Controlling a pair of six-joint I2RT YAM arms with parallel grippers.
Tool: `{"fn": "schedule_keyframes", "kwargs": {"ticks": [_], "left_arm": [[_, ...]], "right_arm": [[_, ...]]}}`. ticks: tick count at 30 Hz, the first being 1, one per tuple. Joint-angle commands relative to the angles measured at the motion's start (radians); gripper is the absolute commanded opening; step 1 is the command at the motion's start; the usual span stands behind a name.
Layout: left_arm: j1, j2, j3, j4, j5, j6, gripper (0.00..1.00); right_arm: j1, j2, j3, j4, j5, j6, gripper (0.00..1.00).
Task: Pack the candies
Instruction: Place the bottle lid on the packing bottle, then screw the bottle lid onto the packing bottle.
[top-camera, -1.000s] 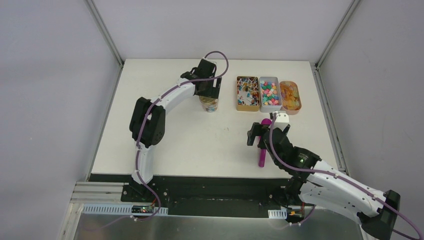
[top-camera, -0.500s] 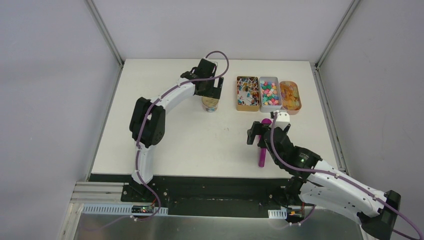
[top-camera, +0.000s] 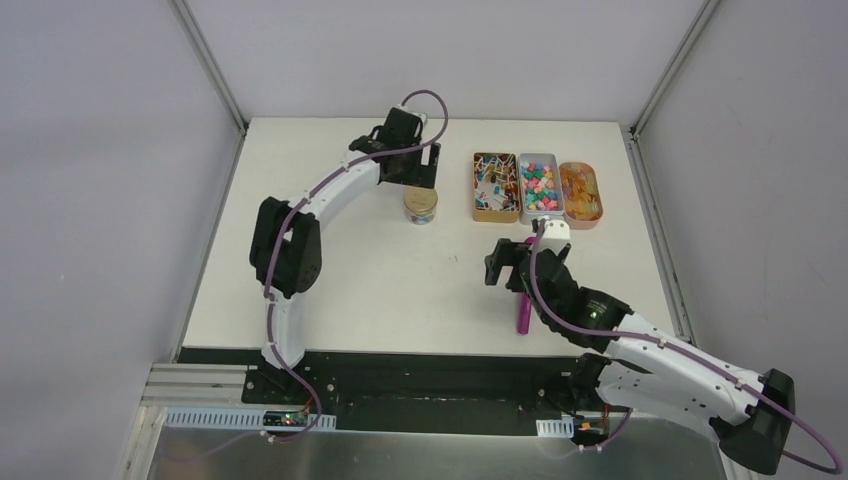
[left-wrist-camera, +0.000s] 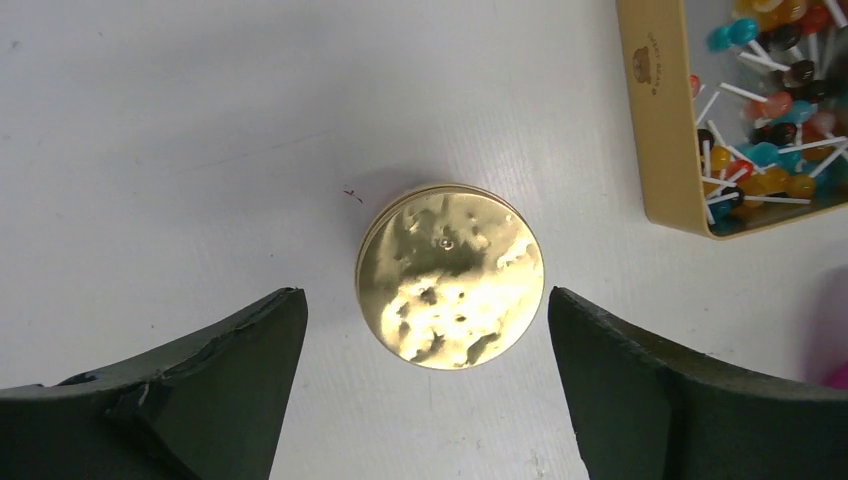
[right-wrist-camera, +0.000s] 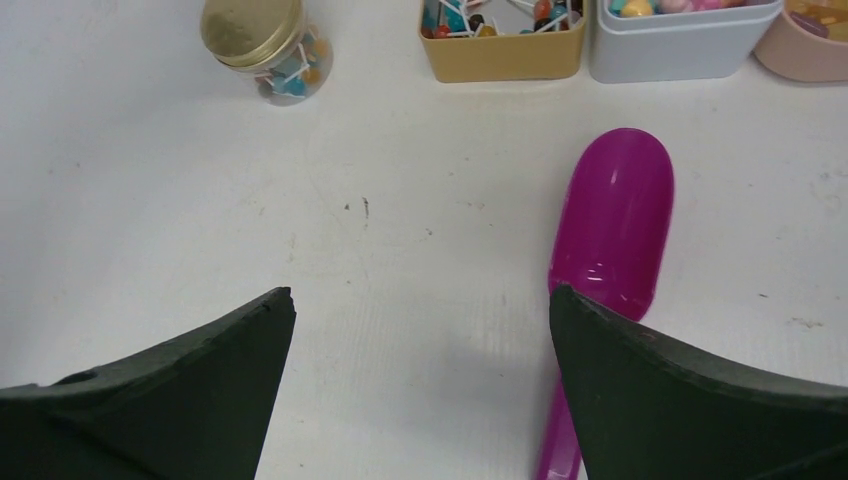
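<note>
Three tins stood side by side at the far right of the table (top-camera: 330, 270) in the top external view: a gold tin (top-camera: 481, 203), a grey tin (top-camera: 540, 209) and a pink tin (top-camera: 582, 219), all filled with the candies (top-camera: 538, 184). A jar (top-camera: 421, 207) stood to the left of the tins, with the left gripper (top-camera: 413, 174) above it. The right gripper (top-camera: 511, 270) was positioned near the table's middle, over a magenta scoop (top-camera: 523, 316) lying flat. The left wrist view looked straight down on the jar's gold lid (left-wrist-camera: 450, 276), which was centred between fingers set wide apart and clear of it on both sides. The right wrist view showed that gripper's fingers likewise spread and clamping nothing; the scoop lay on the table with its bowl towards the tins and its handle at the inner edge of one finger. More candies were visible through the jar's wall.
</note>
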Motion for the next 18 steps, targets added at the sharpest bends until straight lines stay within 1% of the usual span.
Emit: {"fn": "schedule_keyframes", "kwargs": {"ticks": [1,3,6,8,10,12,13,15,18], "left_arm": [[0.078,-0.148,-0.016,0.064,0.151,-0.062,0.89],[0.11,-0.18,-0.069,0.118,0.225,-0.076,0.86],[0.136,-0.228,-0.15,0.191,0.239,-0.077,0.85],[0.162,-0.249,-0.205,0.24,0.263,-0.1,0.84],[0.215,-0.256,-0.261,0.292,0.34,-0.147,0.81],[0.261,-0.261,-0.321,0.347,0.418,-0.183,0.78],[0.276,-0.263,-0.344,0.373,0.44,-0.191,0.78],[0.291,-0.259,-0.372,0.405,0.471,-0.199,0.78],[0.294,-0.22,-0.37,0.424,0.535,-0.193,0.76]], "right_arm": [[-0.002,0.061,0.048,0.215,-0.056,-0.012,0.99],[-0.013,0.108,0.052,0.302,-0.089,-0.039,0.94],[-0.044,0.217,0.089,0.396,-0.162,-0.063,0.85],[-0.081,0.302,0.132,0.456,-0.221,-0.077,0.78],[-0.139,0.395,0.19,0.477,-0.3,-0.085,0.7],[-0.187,0.487,0.252,0.488,-0.375,-0.087,0.58],[-0.209,0.531,0.279,0.496,-0.387,-0.087,0.55],[-0.244,0.612,0.337,0.51,-0.479,-0.085,0.43],[-0.28,0.737,0.435,0.515,-0.479,-0.085,0.43]]}}
